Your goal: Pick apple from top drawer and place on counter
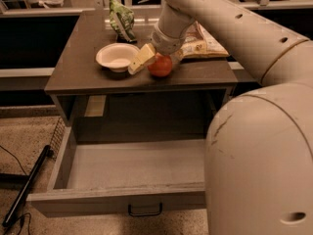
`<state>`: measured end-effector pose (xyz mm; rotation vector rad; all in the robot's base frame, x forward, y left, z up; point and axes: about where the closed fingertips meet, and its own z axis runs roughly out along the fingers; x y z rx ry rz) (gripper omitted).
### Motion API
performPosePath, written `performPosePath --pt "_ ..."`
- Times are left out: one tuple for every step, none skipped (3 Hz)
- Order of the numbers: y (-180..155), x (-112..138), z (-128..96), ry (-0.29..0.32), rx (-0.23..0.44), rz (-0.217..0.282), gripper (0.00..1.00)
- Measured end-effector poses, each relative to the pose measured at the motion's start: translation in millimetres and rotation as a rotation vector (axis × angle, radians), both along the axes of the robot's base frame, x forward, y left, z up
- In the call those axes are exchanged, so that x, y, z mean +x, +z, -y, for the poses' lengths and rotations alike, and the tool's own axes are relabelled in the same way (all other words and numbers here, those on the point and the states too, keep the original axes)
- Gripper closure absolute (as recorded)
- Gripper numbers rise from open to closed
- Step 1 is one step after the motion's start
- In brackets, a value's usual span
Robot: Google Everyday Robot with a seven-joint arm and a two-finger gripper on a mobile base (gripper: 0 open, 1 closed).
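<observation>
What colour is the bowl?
The bowl is white, camera view; pincer at apple beside it.

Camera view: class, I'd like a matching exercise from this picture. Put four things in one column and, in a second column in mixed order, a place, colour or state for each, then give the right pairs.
Column one:
1 apple
2 bowl
3 top drawer
4 claw

Column two:
A pulled open, below the counter
B red-orange, right of the bowl
C at the apple, over the counter
D white, on the counter in front of the green bag

Pairs: 1-B; 2-D; 3-A; 4-C
</observation>
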<state>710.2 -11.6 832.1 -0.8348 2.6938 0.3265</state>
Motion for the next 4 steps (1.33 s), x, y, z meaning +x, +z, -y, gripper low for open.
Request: performPosePath --pt "2.4 1.6 2.5 -0.005 -0.003 0.006 0.0" --pt "9.1 6.5 9.1 -0.021 -0.023 0.008 0.0" --pt "24.2 12.3 26.1 -0.033 -0.051 -0.011 0.0" --pt "34.4 14.1 37.0 -0.08 -0.068 -0.091 0.0"
